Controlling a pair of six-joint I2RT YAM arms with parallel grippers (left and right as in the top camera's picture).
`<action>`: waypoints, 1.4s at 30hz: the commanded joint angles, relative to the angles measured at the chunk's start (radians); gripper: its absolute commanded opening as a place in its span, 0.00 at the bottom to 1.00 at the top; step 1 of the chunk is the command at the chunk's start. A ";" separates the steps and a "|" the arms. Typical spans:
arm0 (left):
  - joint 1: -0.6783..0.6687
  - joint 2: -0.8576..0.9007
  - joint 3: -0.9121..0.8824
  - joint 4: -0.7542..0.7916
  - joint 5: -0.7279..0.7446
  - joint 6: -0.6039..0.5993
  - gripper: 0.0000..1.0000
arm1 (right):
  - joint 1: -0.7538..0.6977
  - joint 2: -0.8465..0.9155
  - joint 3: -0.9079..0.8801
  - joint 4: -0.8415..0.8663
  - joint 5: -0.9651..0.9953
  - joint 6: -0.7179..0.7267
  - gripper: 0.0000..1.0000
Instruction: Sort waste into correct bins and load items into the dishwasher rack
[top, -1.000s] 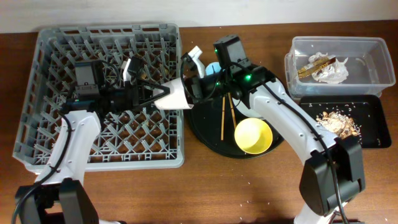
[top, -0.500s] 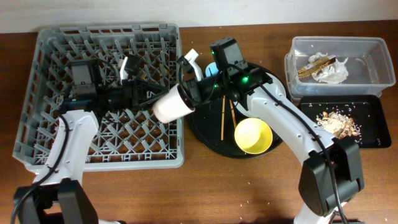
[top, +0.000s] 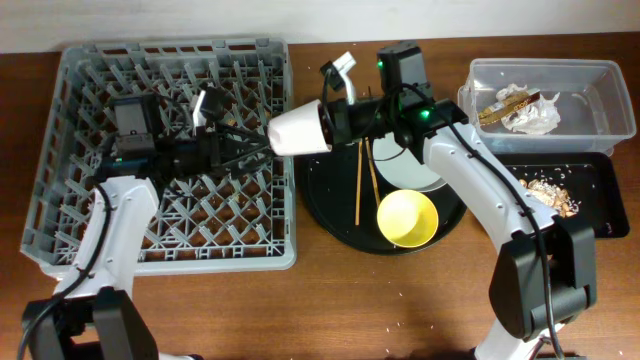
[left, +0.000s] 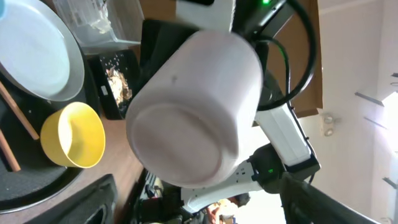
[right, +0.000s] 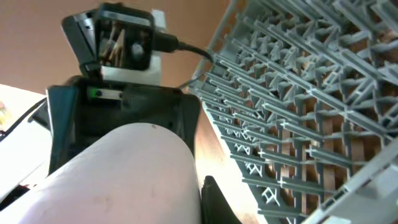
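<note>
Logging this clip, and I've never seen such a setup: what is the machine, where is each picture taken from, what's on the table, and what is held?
A robot's left arm and right arm work at a table. One picture looks down from above; two come from wrist cameras. The right end effector holds a pink-white cup sideways; the left end effector is open, facing the cup's base. On the table: a dishwasher rack, a round black tray carrying a yellow bowl, chopsticks and a white plate, a clear tub with crumpled paper, and a black tray of crumbs.

cup (top: 300, 128) 1 | bowl (top: 407, 219) 1 | plate (left: 31, 56) 1 | chopsticks (top: 359, 190) 2 | rack (top: 170, 262) 1
</note>
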 joint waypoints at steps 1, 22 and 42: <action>-0.010 -0.006 -0.002 0.002 0.024 0.005 0.87 | 0.012 -0.002 0.014 0.049 -0.020 0.043 0.04; -0.012 -0.006 -0.002 0.002 0.024 -0.013 0.84 | 0.078 0.003 0.014 0.036 0.065 0.042 0.04; -0.011 -0.006 -0.002 0.025 0.022 -0.013 0.69 | 0.106 0.005 0.014 -0.007 0.014 0.037 0.14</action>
